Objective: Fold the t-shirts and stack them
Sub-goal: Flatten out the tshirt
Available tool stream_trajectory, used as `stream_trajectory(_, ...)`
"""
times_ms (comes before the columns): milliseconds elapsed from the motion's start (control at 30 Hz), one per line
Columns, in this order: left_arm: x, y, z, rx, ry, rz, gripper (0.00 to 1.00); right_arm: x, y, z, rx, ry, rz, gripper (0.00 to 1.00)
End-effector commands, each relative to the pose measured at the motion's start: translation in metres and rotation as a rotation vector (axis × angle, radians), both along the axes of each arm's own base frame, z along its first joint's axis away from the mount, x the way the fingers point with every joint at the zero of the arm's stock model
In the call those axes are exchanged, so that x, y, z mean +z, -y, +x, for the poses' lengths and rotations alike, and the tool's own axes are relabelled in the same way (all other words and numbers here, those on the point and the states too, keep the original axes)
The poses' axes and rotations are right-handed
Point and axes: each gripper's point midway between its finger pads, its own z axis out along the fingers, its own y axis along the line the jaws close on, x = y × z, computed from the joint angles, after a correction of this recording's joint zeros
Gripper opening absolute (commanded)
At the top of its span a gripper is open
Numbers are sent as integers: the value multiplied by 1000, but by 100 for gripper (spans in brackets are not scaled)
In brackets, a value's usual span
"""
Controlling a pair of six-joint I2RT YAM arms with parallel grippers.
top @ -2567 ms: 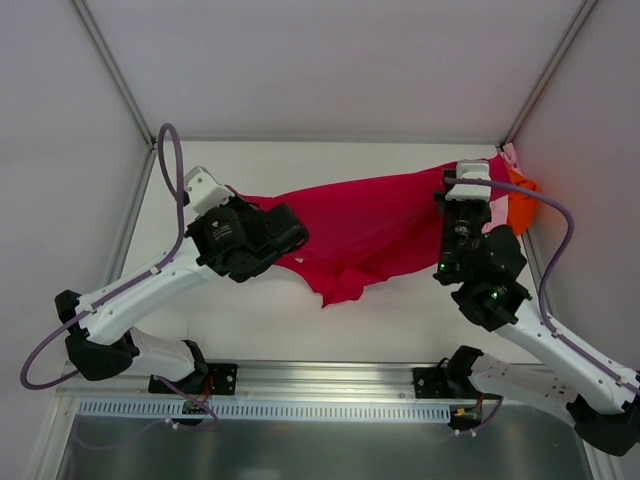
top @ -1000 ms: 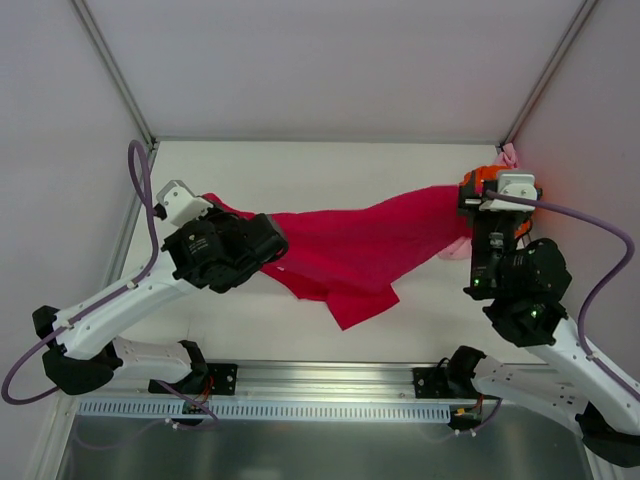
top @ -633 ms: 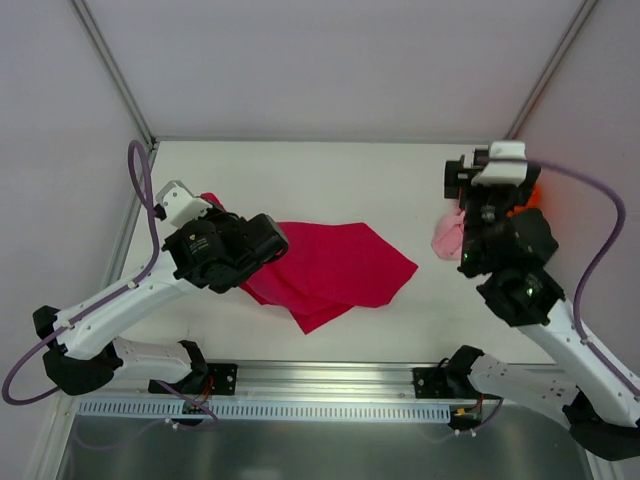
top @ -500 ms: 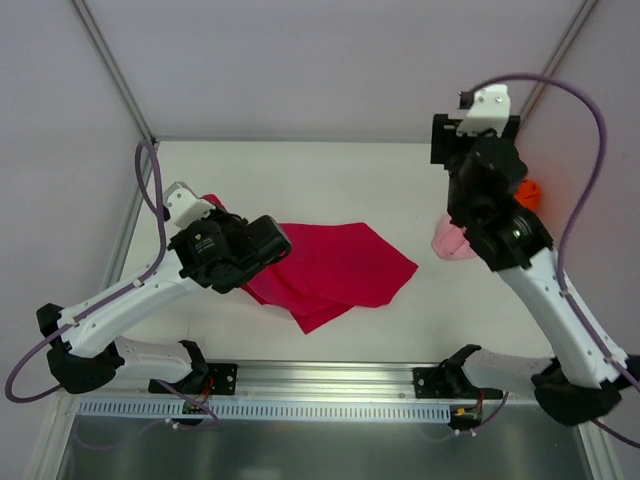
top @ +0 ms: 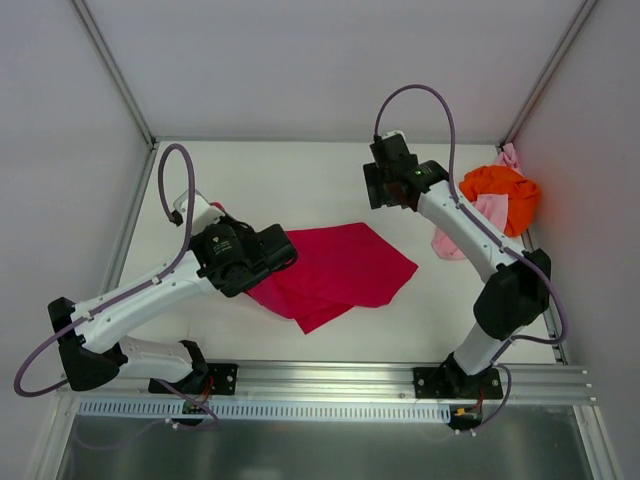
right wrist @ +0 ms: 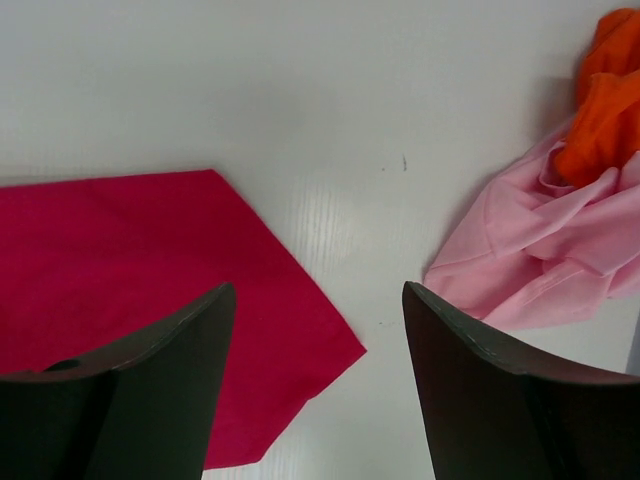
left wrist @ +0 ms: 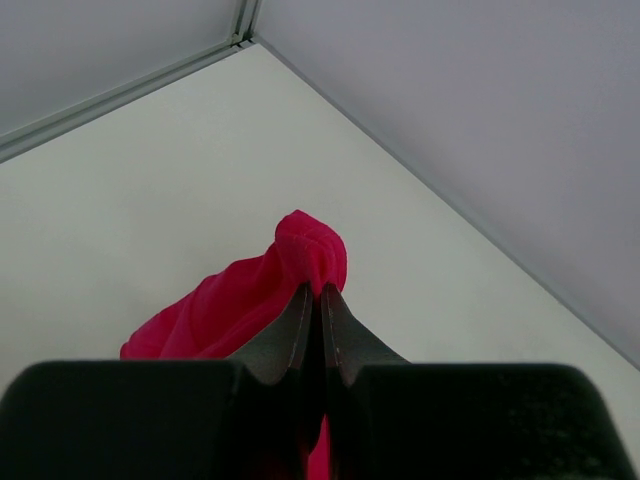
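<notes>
The crimson t-shirt [top: 340, 268] lies loosely folded on the white table [top: 300, 180], left of centre. My left gripper [left wrist: 313, 290] is shut on a bunched edge of it [left wrist: 305, 245] at its far-left end, just above the table. My right gripper [right wrist: 318, 290] hangs open and empty high over the table's back middle [top: 385, 185], above the crimson shirt's right corner [right wrist: 330, 345]. The orange t-shirt [top: 500, 190] sits crumpled at the back right on the pale pink t-shirt [top: 462, 238]. Both also show in the right wrist view: orange [right wrist: 610, 100], pink [right wrist: 540, 260].
Grey enclosure walls close in the table on the left, back and right, with metal posts [top: 110, 70] at the corners. An aluminium rail [top: 330, 375] runs along the near edge between the arm bases. Bare table shows between the crimson shirt and the pink one.
The crimson shirt left my right gripper and dropped flat onto the table. My right arm rose and swung left to the back middle, uncovering the orange shirt. The left gripper keeps its hold.
</notes>
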Motion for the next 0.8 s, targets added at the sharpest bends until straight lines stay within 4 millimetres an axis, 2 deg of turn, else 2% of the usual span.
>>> stream_trajectory(0, 22, -26, -9, 16, 55, 175, 0, 0, -19, -6, 11, -42, 132, 72)
stream_trajectory(133, 19, -21, -6, 10, 44, 193, 0, -43, -42, -13, 85, -186, 185, 72)
stream_trajectory(200, 17, -19, -5, 9, 39, 201, 0, -54, -54, -11, 107, -217, 265, 72)
stream_trajectory(233, 17, -18, -5, 8, 39, 202, 0, -62, -53, -9, 102, -246, 301, 71)
stream_trajectory(400, 16, -14, -2, 7, 34, 212, 0, -80, -67, -2, 131, -297, 424, 71)
stream_trajectory(533, 16, -10, 0, 4, 25, 231, 0, -105, -76, 2, 144, -357, 447, 70)
stream_trajectory(667, 15, -9, 1, 3, 18, 242, 0, -119, -83, 3, 159, -389, 465, 70)
stream_trajectory(767, 15, -9, 0, 1, 17, 244, 0, -122, -89, 6, 174, -400, 479, 70)
